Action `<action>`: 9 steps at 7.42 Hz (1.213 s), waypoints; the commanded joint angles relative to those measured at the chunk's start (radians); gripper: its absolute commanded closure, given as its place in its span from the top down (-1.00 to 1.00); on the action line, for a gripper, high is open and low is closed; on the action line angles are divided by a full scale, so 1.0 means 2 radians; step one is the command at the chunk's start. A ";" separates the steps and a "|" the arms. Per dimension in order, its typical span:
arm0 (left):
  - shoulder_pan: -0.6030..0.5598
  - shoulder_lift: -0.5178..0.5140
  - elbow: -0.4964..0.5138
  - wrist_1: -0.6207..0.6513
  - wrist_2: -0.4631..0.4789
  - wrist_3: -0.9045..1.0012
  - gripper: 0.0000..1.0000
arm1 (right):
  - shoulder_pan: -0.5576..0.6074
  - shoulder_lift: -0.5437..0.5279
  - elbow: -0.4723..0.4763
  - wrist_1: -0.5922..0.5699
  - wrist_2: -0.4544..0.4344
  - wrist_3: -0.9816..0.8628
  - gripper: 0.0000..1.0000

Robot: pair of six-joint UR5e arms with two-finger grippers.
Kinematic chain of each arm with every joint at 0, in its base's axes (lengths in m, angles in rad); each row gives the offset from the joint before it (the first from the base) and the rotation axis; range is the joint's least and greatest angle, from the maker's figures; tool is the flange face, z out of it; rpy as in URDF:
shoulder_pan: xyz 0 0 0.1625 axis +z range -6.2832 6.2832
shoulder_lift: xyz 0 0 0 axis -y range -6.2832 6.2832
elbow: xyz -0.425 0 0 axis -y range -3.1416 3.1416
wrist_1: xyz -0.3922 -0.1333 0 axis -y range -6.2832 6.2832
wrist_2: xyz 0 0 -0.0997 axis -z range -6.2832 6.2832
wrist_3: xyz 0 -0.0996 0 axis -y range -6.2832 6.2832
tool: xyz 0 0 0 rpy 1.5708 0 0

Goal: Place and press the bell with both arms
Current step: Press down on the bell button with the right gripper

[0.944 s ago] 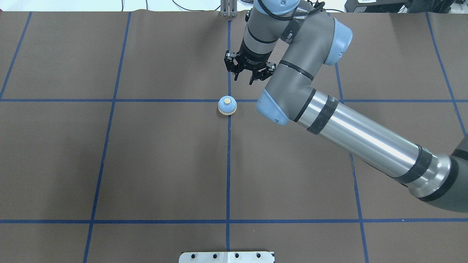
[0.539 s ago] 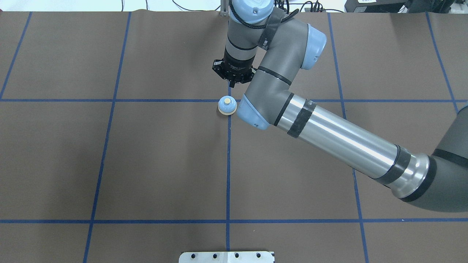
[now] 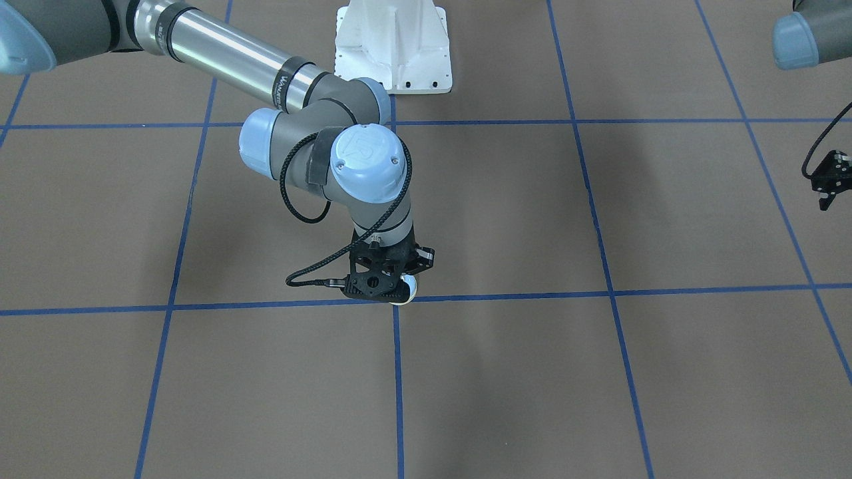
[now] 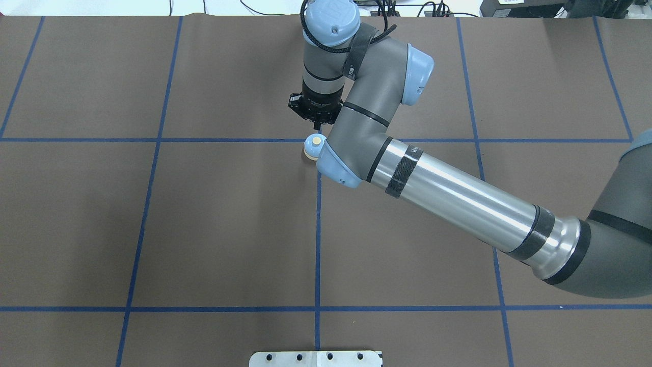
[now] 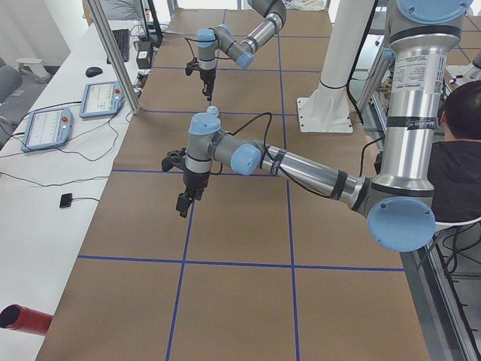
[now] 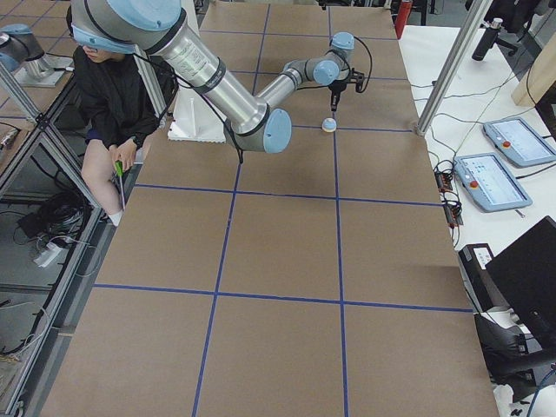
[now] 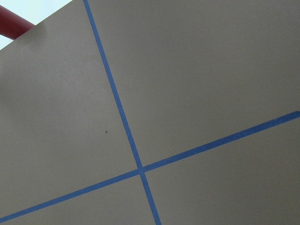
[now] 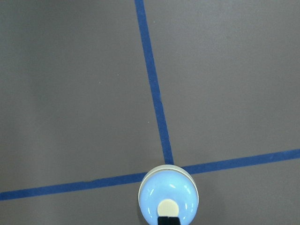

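The light-blue bell (image 4: 311, 145) with its cream button stands on the brown mat at a crossing of blue tape lines. My right arm's blue elbow cap hides part of it. My right gripper (image 4: 317, 123) is shut and empty, its tip just beyond the bell. In the right wrist view the bell (image 8: 168, 197) sits at the bottom edge with the black fingertips (image 8: 168, 220) at its button; I cannot tell whether they touch. In the front view only a sliver of the bell (image 3: 411, 291) shows beside the gripper (image 3: 389, 293). My left gripper (image 3: 829, 181) hovers far off, cut by the edge.
The white pedestal base (image 3: 393, 50) stands behind the bell. A metal plate (image 4: 316, 358) lies at the mat's near edge. A red cylinder (image 5: 19, 317) and teach pendants (image 5: 101, 98) lie beside the mat. A seated person (image 6: 109, 95) is near the robot's base.
My right gripper has shut and moved left and closer to the bell. The arm's elbow cap now covers part of the bell. The bell has not moved.
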 commanded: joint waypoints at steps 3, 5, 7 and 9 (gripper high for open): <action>0.001 0.000 0.004 0.000 0.000 0.000 1.00 | -0.011 0.000 -0.025 0.023 -0.006 0.000 -1.00; 0.001 0.000 0.004 0.000 0.000 0.000 1.00 | -0.015 0.000 -0.027 0.023 -0.006 0.000 -1.00; 0.001 0.000 0.004 0.000 0.000 0.000 1.00 | -0.018 0.000 -0.032 0.023 -0.009 0.000 -1.00; 0.001 0.000 0.007 0.000 0.000 0.000 1.00 | -0.018 0.001 -0.033 0.023 -0.012 0.000 -1.00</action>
